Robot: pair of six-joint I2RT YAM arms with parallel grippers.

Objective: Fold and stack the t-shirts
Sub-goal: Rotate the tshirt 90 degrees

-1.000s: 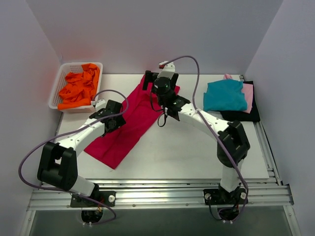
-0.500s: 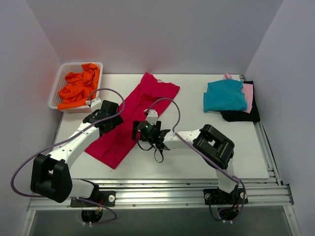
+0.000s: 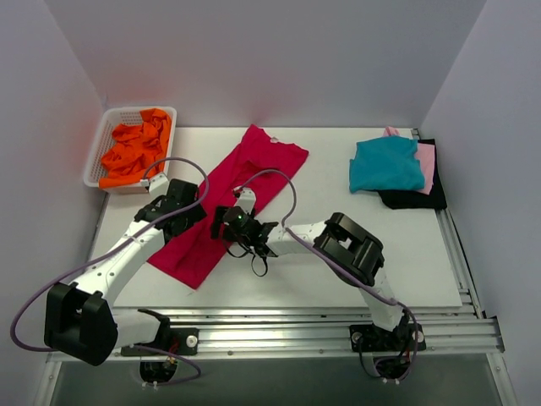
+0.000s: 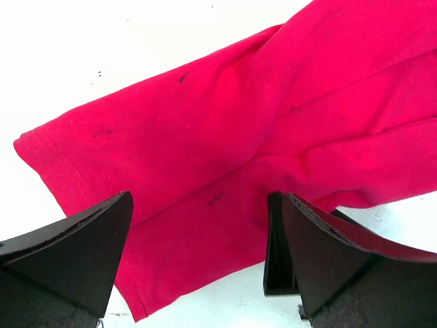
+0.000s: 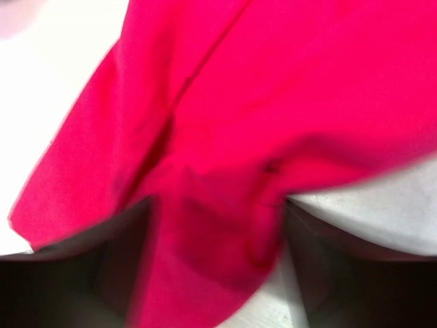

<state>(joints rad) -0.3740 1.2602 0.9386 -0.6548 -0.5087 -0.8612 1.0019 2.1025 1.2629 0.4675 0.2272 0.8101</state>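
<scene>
The crimson-red t-shirt (image 3: pixel 241 190) lies as a long diagonal strip on the table, its collar end far and its hem end near-left. My left gripper (image 3: pixel 173 205) hovers over its left edge, jaws wide apart and empty. The red cloth (image 4: pixel 225 130) fills the left wrist view under that gripper (image 4: pixel 205 205). My right gripper (image 3: pixel 226 223) is low at the shirt's right edge near the middle. Its view is blurred, with its jaws (image 5: pixel 215 225) apart and red cloth (image 5: pixel 273 89) bunched between them. The orange t-shirt (image 3: pixel 135 148) lies in the basket. Teal (image 3: pixel 386 163), pale pink (image 3: pixel 425 165) and black (image 3: pixel 414 199) t-shirts are stacked at the far right.
The white lattice basket (image 3: pixel 101 139) stands at the far left corner. Grey walls close in the table on three sides. A metal rail (image 3: pixel 270 326) runs along the near edge. The right arm's cable loops over the shirt's middle.
My right arm has swung from the shirt's far collar end back and left to its middle right edge. My left gripper has drifted a little left and nearer. The shirt lies as before.
</scene>
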